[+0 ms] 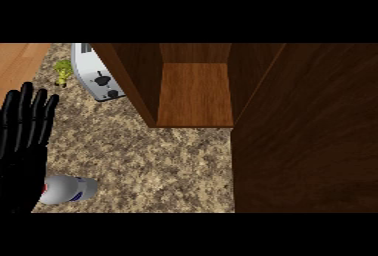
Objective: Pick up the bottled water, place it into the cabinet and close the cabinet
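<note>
The bottled water (68, 189) stands upright on the speckled counter at the lower left, pale with a blue label and a red cap. My left hand (22, 135) stands along the left edge, open with straight fingers pointing up, its lower part just left of the bottle and overlapping its top. The wooden cabinet (196, 95) is open at the top middle, showing a bare shelf inside. Its open door (306, 130) fills the right side of the view. My right hand does not show.
A silver toaster (98, 75) stands at the upper left beside the cabinet's left wall. A small yellow-green object (64, 72) sits left of the toaster. Speckled counter (148, 155) stretches between the bottle and the cabinet.
</note>
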